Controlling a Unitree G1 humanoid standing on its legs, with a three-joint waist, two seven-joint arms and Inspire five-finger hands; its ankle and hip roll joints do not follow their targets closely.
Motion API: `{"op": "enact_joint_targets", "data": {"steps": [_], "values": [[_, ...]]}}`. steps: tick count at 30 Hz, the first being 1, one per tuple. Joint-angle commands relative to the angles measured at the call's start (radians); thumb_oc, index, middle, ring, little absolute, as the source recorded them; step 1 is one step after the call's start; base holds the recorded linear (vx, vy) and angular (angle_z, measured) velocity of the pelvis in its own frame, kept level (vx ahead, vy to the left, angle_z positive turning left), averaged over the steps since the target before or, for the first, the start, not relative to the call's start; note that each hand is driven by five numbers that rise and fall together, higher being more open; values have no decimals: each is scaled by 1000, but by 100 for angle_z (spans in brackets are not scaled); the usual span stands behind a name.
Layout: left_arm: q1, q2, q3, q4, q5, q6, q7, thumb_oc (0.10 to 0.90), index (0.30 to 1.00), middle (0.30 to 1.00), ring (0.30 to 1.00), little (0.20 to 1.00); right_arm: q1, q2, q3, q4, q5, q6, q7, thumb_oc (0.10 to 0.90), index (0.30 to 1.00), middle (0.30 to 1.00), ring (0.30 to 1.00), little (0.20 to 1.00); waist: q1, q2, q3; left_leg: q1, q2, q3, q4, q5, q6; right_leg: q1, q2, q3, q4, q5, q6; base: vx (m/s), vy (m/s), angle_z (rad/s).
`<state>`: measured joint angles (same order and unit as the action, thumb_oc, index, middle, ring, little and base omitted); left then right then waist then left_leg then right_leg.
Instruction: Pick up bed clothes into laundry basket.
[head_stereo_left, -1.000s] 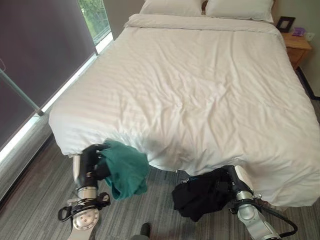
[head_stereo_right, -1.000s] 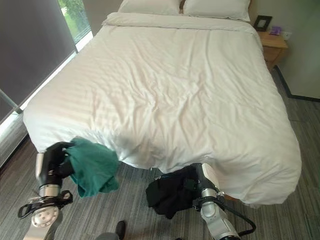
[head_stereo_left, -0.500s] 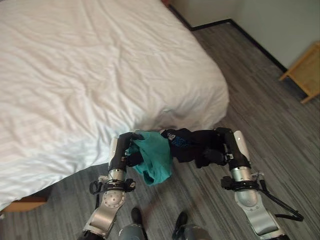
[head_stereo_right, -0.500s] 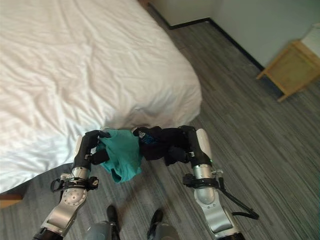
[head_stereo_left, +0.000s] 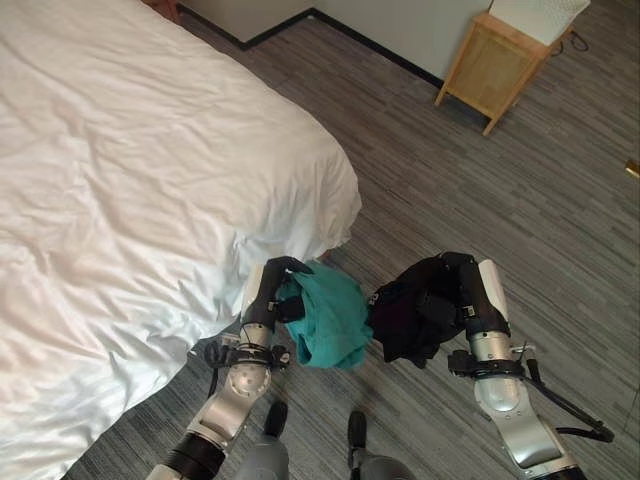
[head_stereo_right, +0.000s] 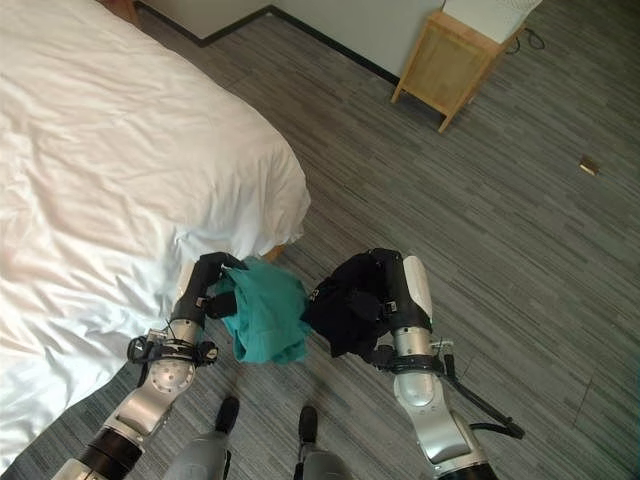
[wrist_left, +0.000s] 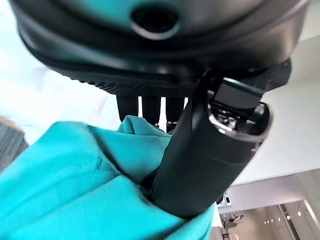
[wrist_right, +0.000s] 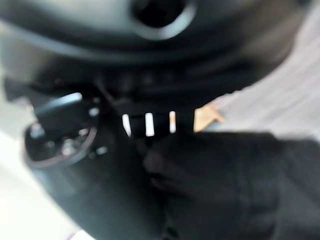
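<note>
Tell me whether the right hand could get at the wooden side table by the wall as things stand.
Probably not. The right hand is curled round a bunched black garment low over the grey plank floor, while the light wooden side table stands far off against the wall; open floor lies between.

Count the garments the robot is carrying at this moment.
2. A teal garment hangs from the left hand beside the bed; a black garment is bunched in the right hand over the floor.
</note>
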<state>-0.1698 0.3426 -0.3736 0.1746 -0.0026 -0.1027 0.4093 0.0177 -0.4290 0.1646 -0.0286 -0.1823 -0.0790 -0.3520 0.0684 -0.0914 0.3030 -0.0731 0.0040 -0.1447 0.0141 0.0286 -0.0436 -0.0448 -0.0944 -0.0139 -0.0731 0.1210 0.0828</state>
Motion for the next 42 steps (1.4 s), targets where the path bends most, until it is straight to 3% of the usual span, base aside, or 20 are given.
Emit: {"op": "enact_joint_targets", "data": {"steps": [1,3,7,13,14,16,22,25,29,30,31,32,33,34,36,37,38,39,41,42], "values": [[-82,-30,11,-123,-56,-109,4,400,300,300,300,300,-74,-38,-77,-40,11,-73,-74,400,300,300,300,300,3,42,-69,66,77,55,-46,-71,5,-5,-43,-110,170,-137,102,-130,72,-72],[-73,-43,30,-171,-167,-139,-15,400,300,300,300,300,-70,-27,-80,-35,41,-80,-50,400,300,300,300,300,4,53,-67,49,72,92,-58,-41,12,-8,-27,-133,281,-163,105,-187,136,-45],[-84,-50,50,-194,-151,-141,-8,400,300,300,300,300,-66,-29,-82,-33,53,-89,-36,400,300,300,300,300,29,43,-90,45,63,131,-80,-35,-1,62,-60,-203,155,-178,91,-101,8,-47],[-135,-43,64,-172,-89,-123,23,400,300,300,300,300,-82,-55,-53,-38,65,-104,-6,400,300,300,300,300,9,51,-131,86,72,163,-84,-45,-2,116,-65,-200,68,-152,90,54,-28,-20],[242,-40,310,68,-196,-128,-116,400,300,300,300,300,34,21,-30,306,348,-82,192,400,300,300,300,300,-48,39,-107,-14,169,473,184,-26,-74,173,-65,-356,56,-221,7,-31,19,-14],[225,-58,275,80,-209,-120,-132,400,300,300,300,300,4,9,-17,314,333,-68,198,400,300,300,300,300,-45,41,-117,36,142,397,134,-66,-73,174,-73,-348,46,-206,16,-112,23,-18],[161,-45,261,121,-199,-72,-144,400,300,300,300,300,-70,-20,-22,319,301,-24,178,400,300,300,300,300,-64,53,-190,117,155,475,23,-45,-65,180,-83,-403,26,-171,29,-74,62,29],[54,3,258,142,-198,-89,-123,400,300,300,300,300,-179,-53,-3,330,281,-26,161,400,300,300,300,300,-66,51,-217,149,115,428,-44,-48,-51,192,-86,-395,7,-146,45,4,67,31],[52,3,259,144,-198,-89,-123,400,300,300,300,300,-182,-53,-3,331,282,-26,161,400,300,300,300,300,-68,50,-219,142,114,427,-45,-44,-50,186,-87,-395,7,-142,45,7,34,13],[0,54,274,117,-220,-114,-110,400,300,300,300,300,-247,-75,-8,295,239,-37,131,400,300,300,300,300,-68,56,-217,155,95,422,-77,-45,-25,152,-93,-374,95,-152,58,52,190,6],[-28,78,296,112,-210,-122,-82,400,300,300,300,300,-285,-67,-26,227,173,-34,96,400,300,300,300,300,-89,61,-178,195,89,431,-100,-57,0,39,-147,-331,330,-95,124,123,224,-5],[-34,89,304,99,-201,-123,-62,400,300,300,300,300,-293,-53,-45,158,138,-38,71,400,300,300,300,300,-119,76,-154,225,100,441,-101,-74,2,-41,-179,-328,427,-23,153,98,126,-18],[-34,89,305,98,-201,-123,-62,400,300,300,300,300,-291,-52,-46,152,136,-34,71,400,300,300,300,300,-116,74,-154,224,97,444,-101,-75,3,-50,-183,-322,438,-27,154,67,37,-21],[-34,89,305,98,-201,-123,-62,400,300,300,300,300,-291,-52,-46,152,136,-34,71,400,300,300,300,300,-116,74,-154,224,97,444,-101,-75,3,-50,-183,-322,438,-27,154,154,-43,-5],[-29,91,323,60,-191,-133,-52,400,300,300,300,300,-280,-34,-81,38,88,-51,27,400,300,300,300,300,-167,73,-134,275,106,449,-101,-112,-27,-147,-204,-349,273,-53,115,361,-178,-6],[-26,93,323,57,-191,-132,-52,400,300,300,300,300,-271,-31,-83,25,84,-45,28,400,300,300,300,300,-171,79,-135,278,116,446,-101,-117,-31,-128,-192,-360,248,-47,115,432,-319,-25],[-24,95,335,53,-177,-136,-55,400,300,300,300,300,-255,-13,-107,-33,69,-55,16,400,300,300,300,300,-193,78,-129,313,137,454,-101,-140,-58,-169,-235,-388,133,-22,121,264,-185,-20],[-23,95,334,54,-177,-136,-55,400,300,300,300,300,-249,-11,-108,-40,68,-52,17,400,300,300,300,300,-192,85,-126,321,146,456,-101,-147,-60,-155,-224,-393,121,-19,123,394,-298,-18],[-26,96,344,58,-169,-136,-53,400,300,300,300,300,-233,2,-121,-81,56,-58,14,400,300,300,300,300,-222,86,-121,371,171,465,-101,-171,-85,-200,-279,-400,59,20,138,295,-199,0],[-25,96,344,59,-169,-136,-53,400,300,300,300,300,-230,3,-121,-85,55,-56,15,400,300,300,300,300,-218,90,-119,379,174,469,-101,-178,-85,-194,-274,-398,58,18,142,462,-267,1]]}}
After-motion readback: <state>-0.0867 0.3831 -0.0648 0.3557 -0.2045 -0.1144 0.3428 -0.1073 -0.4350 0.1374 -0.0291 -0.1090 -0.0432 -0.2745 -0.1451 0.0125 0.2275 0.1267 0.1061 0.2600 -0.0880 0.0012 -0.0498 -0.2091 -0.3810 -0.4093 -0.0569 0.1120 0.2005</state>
